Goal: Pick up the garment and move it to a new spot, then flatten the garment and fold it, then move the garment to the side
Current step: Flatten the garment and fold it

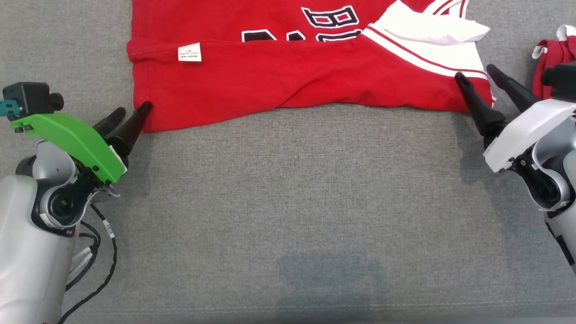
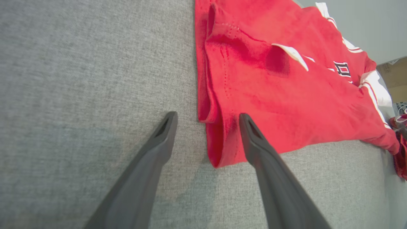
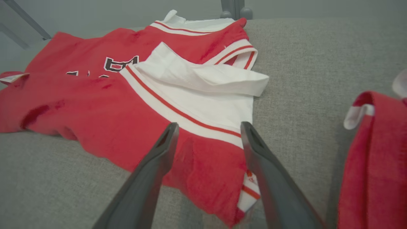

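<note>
Fig. My left pincer (image 1: 133,112) and right pincer (image 1: 474,73), both spread wide, straddle the near corners of the small red jersey shirt with white sleeves (image 1: 292,76), which lies half-folded on the grey woven surface (image 1: 288,202). I judge them poised to take that folded edge.

The head camera looks down on the grey fabric surface (image 1: 288,202), taking in the near edge of the red jersey (image 1: 288,81) with the left end effector (image 1: 132,108) and right end effector (image 1: 474,72) at its two near corners. The left wrist camera sits low and close at the hem corner, facing along the cloth. The right wrist camera, as close, faces across the white sleeve (image 3: 203,95) from the opposite corner. All three share the jersey's black lettering (image 1: 333,18).
</note>
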